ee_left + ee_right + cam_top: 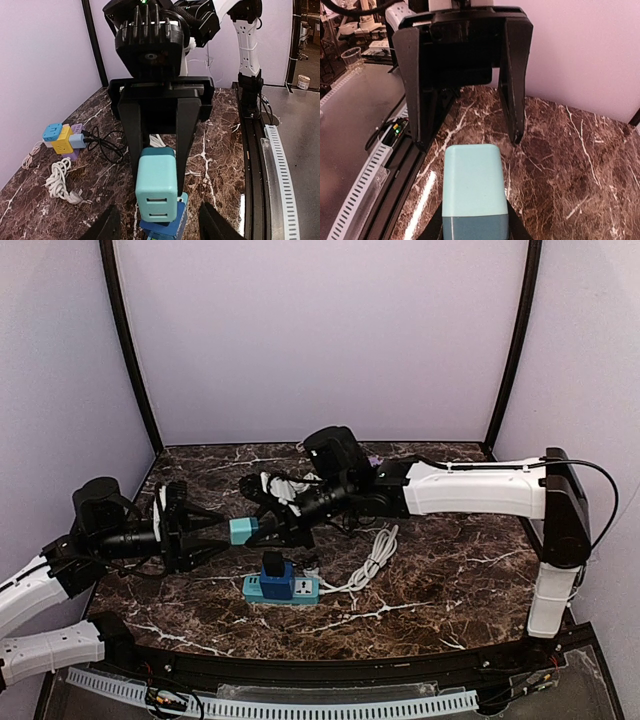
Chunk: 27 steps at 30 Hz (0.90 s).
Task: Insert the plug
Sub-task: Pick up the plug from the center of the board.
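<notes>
Occupying the strip [305,590] near the plug [242,531] is a blue adapter [273,564].

marble table [450,580]; blue, yellow, purple cube adapters [62,137] clustered; black cord [107,145] beside them

Pale teal plug block [156,187], rounded, two slots on its face, pinched at the right claw's [258,529] tips, facing the left claw's [218,538] spread jaws; blue-green power strip [281,589] lies flat below both claws
</notes>
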Tool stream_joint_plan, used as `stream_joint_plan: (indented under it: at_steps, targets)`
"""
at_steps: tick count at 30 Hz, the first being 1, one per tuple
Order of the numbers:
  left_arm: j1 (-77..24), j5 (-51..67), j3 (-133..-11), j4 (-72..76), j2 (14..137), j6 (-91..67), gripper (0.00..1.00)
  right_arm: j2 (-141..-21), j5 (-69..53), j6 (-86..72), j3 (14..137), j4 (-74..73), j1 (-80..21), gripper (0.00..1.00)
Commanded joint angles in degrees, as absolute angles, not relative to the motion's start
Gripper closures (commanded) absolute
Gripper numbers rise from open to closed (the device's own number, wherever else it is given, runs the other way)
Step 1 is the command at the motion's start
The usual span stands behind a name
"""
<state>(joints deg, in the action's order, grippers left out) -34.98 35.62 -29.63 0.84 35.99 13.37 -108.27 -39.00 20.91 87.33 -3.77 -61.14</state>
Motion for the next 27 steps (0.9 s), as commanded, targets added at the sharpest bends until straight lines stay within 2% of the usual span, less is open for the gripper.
stream_joint_plan:
  at_steps: [1,5,12,17,24,25,27]
  targets:
    - [-34.8,31.0,-32.0,-7.1,38.0,16.3,0.46,-106.0,-30.3,26.9,89.4,-13.4,-62.4,1.00]
    - [-36.2,29.4,-32.6,-6.4,39.8,13.0,0.42,-107.3,-29.3,28.0,91.2,-14.1,-63.1,1.00]
    - [-37.8,27.3,-31.7,-2.7,41.2,12.7,0.43,-109.2,-31.0,28.6,93.7,-14.0,-64.1,1.00]
    - [-38.2,28.7,-31.3,-1.0,41.4,13.9,0.52,-110.1,-31.8,29.4,94.3,-13.9,-64.5,1.00]
    - [-38.3,31.4,-30.8,-0.3,40.9,15.0,0.54,-111.2,-30.7,29.8,95.1,-14.6,-64.5,1.00]
    - [-38.3,31.4,-30.8,-0.2,40.9,15.3,0.56,-111.3,-30.7,29.7,95.2,-14.7,-64.4,1.00]
    - [-38.3,31.1,-30.7,-0.2,41.1,15.6,0.67,-111.3,-30.8,29.6,95.4,-14.7,-64.5,1.00]
